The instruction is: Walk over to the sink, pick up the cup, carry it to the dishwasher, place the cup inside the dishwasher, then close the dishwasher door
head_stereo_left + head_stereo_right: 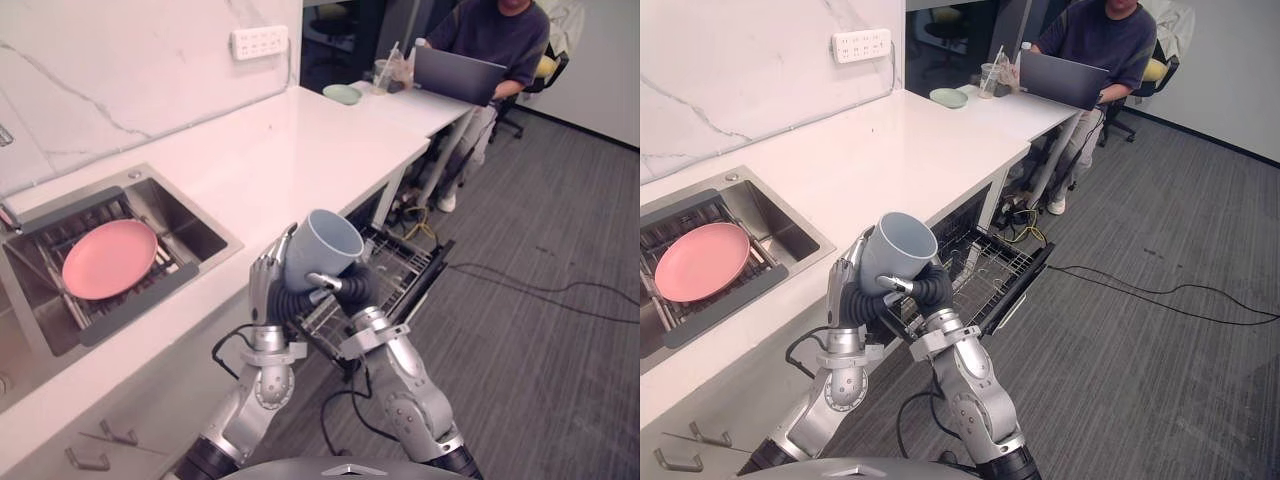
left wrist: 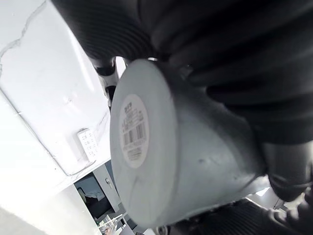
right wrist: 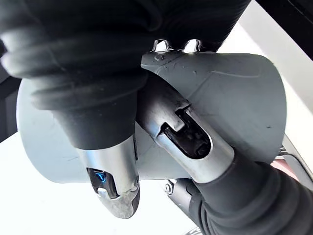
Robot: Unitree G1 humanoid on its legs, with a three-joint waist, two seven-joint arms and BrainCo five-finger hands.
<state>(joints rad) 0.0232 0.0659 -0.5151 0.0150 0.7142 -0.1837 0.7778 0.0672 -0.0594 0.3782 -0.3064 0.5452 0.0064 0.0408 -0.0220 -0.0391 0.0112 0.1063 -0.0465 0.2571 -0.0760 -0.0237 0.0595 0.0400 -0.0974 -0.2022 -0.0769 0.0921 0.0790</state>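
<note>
A pale blue-grey cup (image 1: 325, 248) is held at chest height, mouth tilted up, just off the counter's edge and above the open dishwasher (image 1: 398, 262). My left hand (image 1: 265, 285) stands against the cup's left side with fingers reaching its rim. My right hand (image 1: 345, 288) wraps the cup's lower part from the right. In the right wrist view a finger (image 3: 186, 142) and the thumb curl across the cup (image 3: 234, 98). The left wrist view faces the cup's labelled base (image 2: 132, 132). The dishwasher's wire rack (image 1: 985, 268) is pulled out over the lowered door (image 1: 1025, 285).
A steel sink (image 1: 170, 215) on the left holds a pink plate (image 1: 108, 258) on a rack. The white counter (image 1: 300, 150) runs back to a desk where a person (image 1: 490, 40) sits at a laptop. Cables (image 1: 540, 285) lie on the grey floor to the right.
</note>
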